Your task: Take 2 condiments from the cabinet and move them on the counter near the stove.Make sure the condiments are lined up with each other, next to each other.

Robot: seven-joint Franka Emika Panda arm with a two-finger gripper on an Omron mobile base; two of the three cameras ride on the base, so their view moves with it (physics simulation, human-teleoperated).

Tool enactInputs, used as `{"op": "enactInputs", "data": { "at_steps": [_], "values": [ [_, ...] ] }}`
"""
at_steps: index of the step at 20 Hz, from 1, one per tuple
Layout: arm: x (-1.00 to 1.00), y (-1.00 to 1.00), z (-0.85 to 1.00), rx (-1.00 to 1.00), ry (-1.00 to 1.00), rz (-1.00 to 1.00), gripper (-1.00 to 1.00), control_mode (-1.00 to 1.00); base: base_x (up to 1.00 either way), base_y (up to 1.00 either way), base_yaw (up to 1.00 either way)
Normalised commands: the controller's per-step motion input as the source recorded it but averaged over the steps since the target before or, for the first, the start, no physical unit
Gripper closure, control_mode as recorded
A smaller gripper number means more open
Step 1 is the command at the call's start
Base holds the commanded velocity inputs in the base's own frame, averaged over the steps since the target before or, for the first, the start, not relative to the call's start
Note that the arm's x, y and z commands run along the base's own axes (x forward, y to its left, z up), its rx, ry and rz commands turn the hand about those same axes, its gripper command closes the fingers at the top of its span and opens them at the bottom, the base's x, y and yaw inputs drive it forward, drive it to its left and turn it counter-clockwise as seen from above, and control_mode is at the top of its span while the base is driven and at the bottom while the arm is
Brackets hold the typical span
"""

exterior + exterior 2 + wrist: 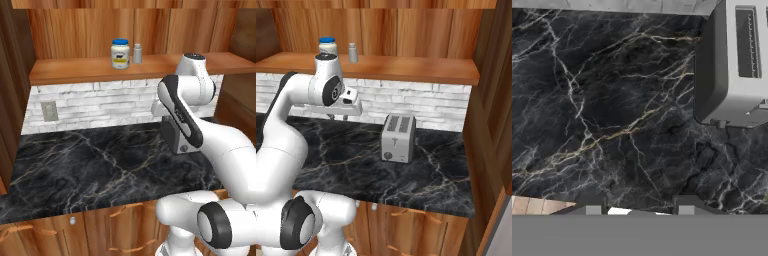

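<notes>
Low in the hand view the empty gripper (639,204) hangs open over the counter (602,110), so reaching the jar (120,54) and shaker (137,53) at upper centre risks clipping the cabinet (150,67) shelf edge.

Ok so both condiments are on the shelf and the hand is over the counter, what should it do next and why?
Probably raise the gripper toward the jar. Jar and shaker both stand on the cabinet shelf, while the gripper hangs low over the counter, holding nothing, beside the toaster.
</notes>
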Motion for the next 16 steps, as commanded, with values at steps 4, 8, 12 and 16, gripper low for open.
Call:
{"op": "enactInputs", "data": {
  "at_steps": [4, 8, 12, 16],
  "values": [
    [-0.55, 0.00, -0.02, 0.00, -0.22, 0.02, -1.00, -1.00, 0.00, 0.00, 0.00],
    [-0.44, 0.12, 0.66, 0.00, -0.51, 0.00, -1.00, -1.00, 0.00, 0.00, 0.00],
    [0.04, 0.48, 0.86, 0.05, -0.44, 0.03, -1.00, -1.00, 0.00, 0.00, 0.00],
    [0.06, 0.47, 0.53, 0.09, -0.38, 0.11, -1.00, -1.00, 0.00, 0.00, 0.00]
  ]
}}
